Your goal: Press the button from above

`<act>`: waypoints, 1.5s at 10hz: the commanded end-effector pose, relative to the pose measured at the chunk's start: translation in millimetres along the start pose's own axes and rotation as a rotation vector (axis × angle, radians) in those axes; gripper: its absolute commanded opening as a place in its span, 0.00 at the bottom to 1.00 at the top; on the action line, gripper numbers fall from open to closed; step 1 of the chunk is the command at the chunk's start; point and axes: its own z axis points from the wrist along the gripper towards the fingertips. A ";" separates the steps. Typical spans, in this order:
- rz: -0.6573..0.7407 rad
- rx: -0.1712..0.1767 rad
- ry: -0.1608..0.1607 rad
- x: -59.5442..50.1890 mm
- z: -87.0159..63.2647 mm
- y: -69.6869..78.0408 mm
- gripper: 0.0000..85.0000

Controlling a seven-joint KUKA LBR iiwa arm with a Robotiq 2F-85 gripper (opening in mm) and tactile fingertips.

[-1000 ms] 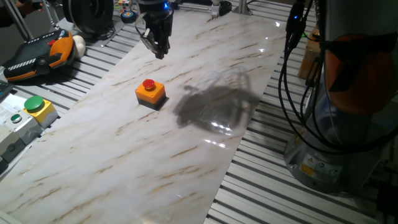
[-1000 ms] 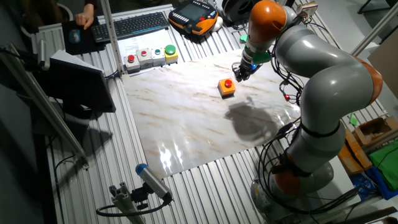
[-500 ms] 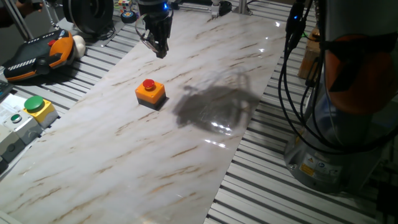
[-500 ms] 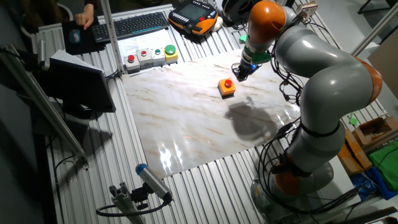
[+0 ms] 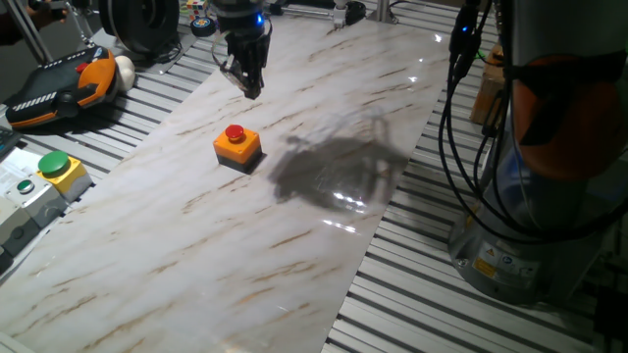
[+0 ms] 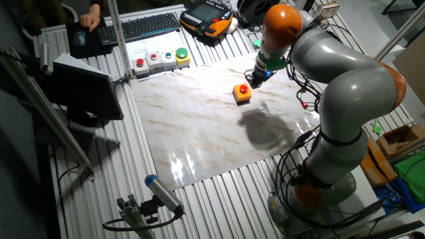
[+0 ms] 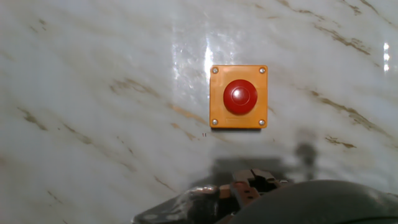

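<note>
Button (image 5: 235,133) first: in one fixed view I see the red cap on its orange box (image 5: 238,148), sitting on the marble bench top (image 5: 324,245) toward the far left part, clear of the edges. Gripper (image 5: 247,83) hangs above the slab beyond the box, nearer the far edge, not touching anything. Can't tell from here if its fingers are apart or together. Nothing sits between it and the cap. Off the left edge on the slatted frame: a green button on a yellow box (image 5: 57,170) and an orange-black teach pendant (image 5: 61,89). Cables (image 5: 461,118) and the robot base (image 5: 549,147) are off the right edge. The arm's dark shadow lies on the slab right of the box.

Other fixed view: button (image 6: 243,89) is near the far right corner of the slab. Gripper (image 6: 250,79) is just beside and above it on the right; from this angle I can't judge whether it's over the cap. Finger state unreadable here too. A row of control buttons (image 6: 159,60) lies just past the far edge, with a keyboard (image 6: 146,26) and the pendant (image 6: 207,16) further back. A grey cylinder (image 6: 163,194) lies off the near edge.

Hand view: button (image 7: 240,96) sits upper centre-right, box (image 7: 239,96) square-on, four corner screws visible, bare marble all around. Fingertips aren't resolvable at the bottom edge, so I cannot tell how wide the end effector is.
</note>
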 end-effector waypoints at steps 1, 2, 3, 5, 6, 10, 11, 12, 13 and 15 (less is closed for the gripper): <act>0.001 -0.004 -0.001 0.6 2.5 1.4 0.01; 0.001 -0.010 -0.001 -1.0 6.6 4.1 0.01; 0.005 -0.009 -0.007 -4.0 10.0 5.7 0.01; 0.005 -0.012 -0.002 -7.2 13.8 6.2 0.01; 0.007 -0.016 0.002 -8.7 18.5 7.5 0.01; 0.013 -0.033 0.015 -11.9 32.4 8.2 0.01; 0.011 -0.036 0.015 -12.4 36.5 8.1 0.01; 0.012 -0.036 0.012 -12.9 42.0 8.2 0.01; 0.012 -0.039 0.006 -13.2 45.5 7.8 0.01; 0.010 -0.032 0.013 -13.2 45.5 7.8 0.01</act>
